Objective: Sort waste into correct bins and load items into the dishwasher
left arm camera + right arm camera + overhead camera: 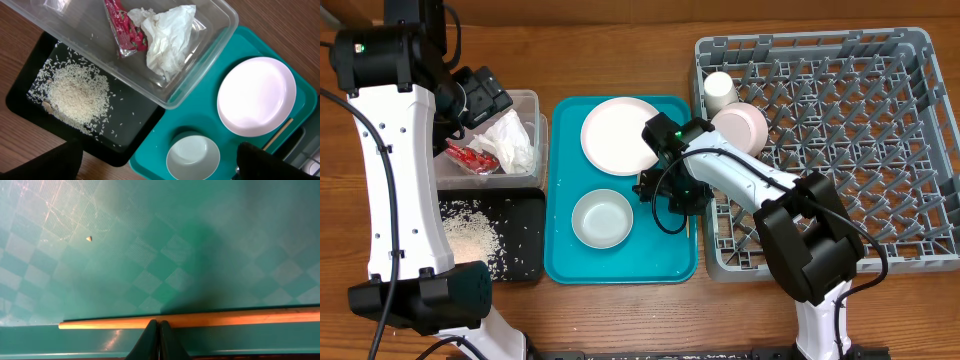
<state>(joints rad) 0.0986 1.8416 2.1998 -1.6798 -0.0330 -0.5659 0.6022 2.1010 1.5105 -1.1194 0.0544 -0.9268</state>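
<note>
1. The right end effector point(157, 330) is reaching down at the right wall of the teal tray point(565, 265). Its fingertips are pressing together, with almost no gap between them.
2. A chopstick point(225, 316) is lying flat on the tray floor, tight along that wall. Only one is showing in the wrist view. The closed tips are meeting its near edge at about mid-length, touching it or nearly so.
3. The stick's long axis is running across the wrist view, in line with the direction the fingers close. So it is not sitting between them, and nothing is being held.
4. My judgement is that the coming grasp is turning on this alignment. The fingers are needing to part and straddle the stick crosswise, or drag it off the wall first.
5. The right arm is much the nearer. The left end effector point(482, 97) is hovering wide apart over the tub point(528, 98), well away from the stick.
6. The napkin point(167, 37) and wrapper point(125, 27) are lying in the tub, and the rice point(77, 97) is sitting in the black tray point(142, 127).
7. The cup point(720, 90) and pink bowl point(745, 125) are sitting in the rack point(800, 42), which is lying just right of the stick. The plate point(618, 135) and whitish bowl point(602, 218) are waiting on the teal tray.
</note>
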